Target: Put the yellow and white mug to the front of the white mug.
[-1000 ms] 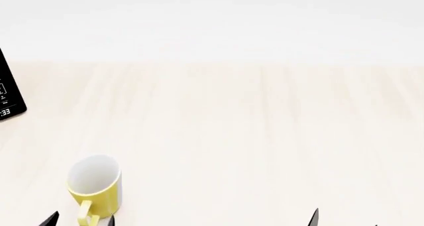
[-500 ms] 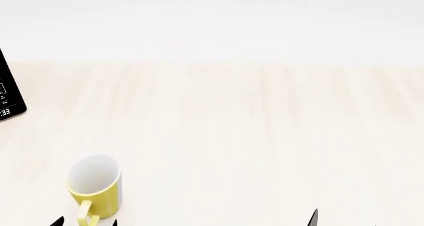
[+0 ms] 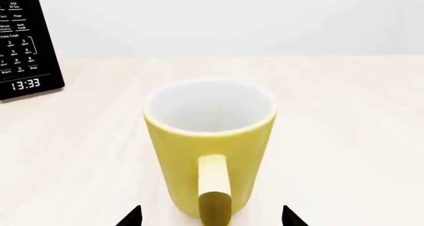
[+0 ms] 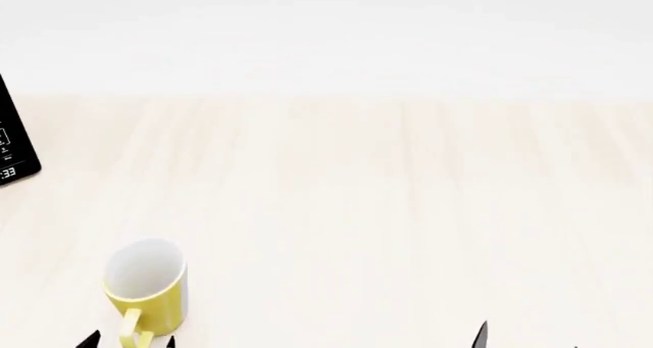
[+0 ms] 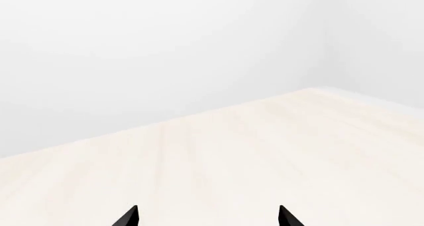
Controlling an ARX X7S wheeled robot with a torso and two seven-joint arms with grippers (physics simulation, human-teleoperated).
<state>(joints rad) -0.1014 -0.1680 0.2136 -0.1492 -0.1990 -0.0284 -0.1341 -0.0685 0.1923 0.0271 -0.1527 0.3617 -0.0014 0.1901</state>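
— Standing upright on the pale wood-grain desk (image 4: 408,210), is the yellow and white mug (image 3: 209,146) sitting near its front-left?
— Yes; the left tool (image 3: 210,217) is spreading around its loop handle, not touching. The right tool (image 5: 208,217) is gaping too.

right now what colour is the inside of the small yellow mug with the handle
White inside the small yellow mug, with a yellow handle; the left wrist view shows it best.

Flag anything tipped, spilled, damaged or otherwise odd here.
Nothing tipped or spilled: the yellow and white mug stands upright and empty on the table. One oddity: the white mug named in the task appears in no view.
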